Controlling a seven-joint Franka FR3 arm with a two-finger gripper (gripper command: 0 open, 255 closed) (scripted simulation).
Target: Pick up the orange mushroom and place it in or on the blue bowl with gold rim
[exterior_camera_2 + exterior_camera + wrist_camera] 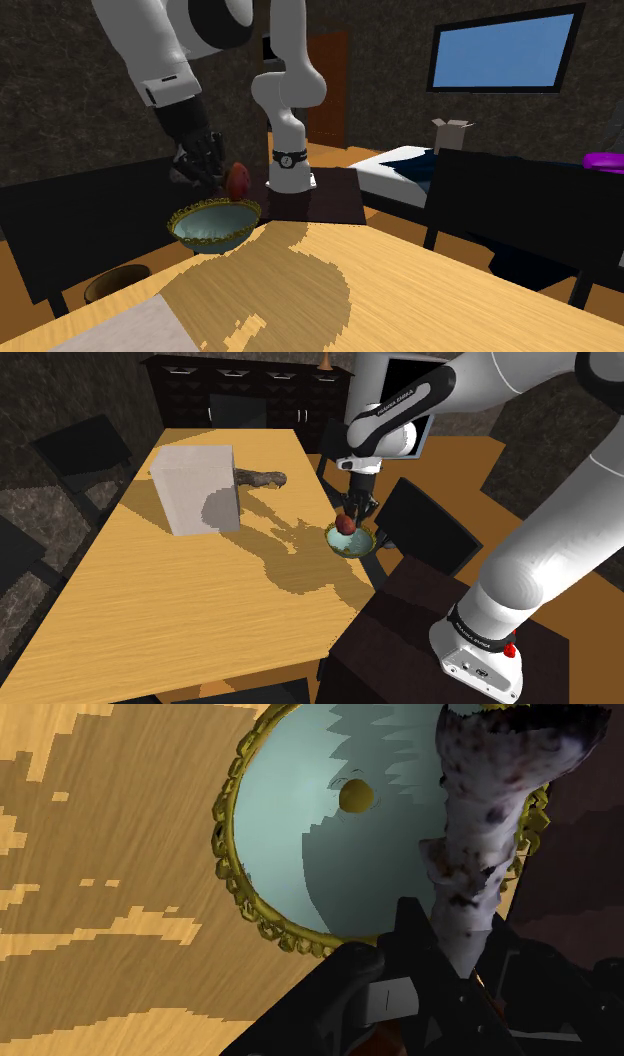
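Note:
The mushroom [344, 524] has a red-orange cap and a white, dark-speckled stalk [480, 854]. It hangs just above the pale blue bowl with the knobbly gold rim [352, 544], which stands near the table edge closest to the stand. My gripper [356, 508] comes down on it from above and is shut on the mushroom, the stalk clasped between the black fingers [418, 936]. In the second exterior view the cap [238, 181] sits over the bowl's far rim [215, 226], beside the gripper [212, 168]. The bowl's inside [320, 814] lies under the stalk.
A large grey box [196, 488] stands on the wooden table [170, 592], with a brown knobbly object [262, 478] behind it. Dark chairs [428, 524] ring the table. A dark cabinet [250, 387] lines the back wall. The stand [420, 642] is beside the bowl.

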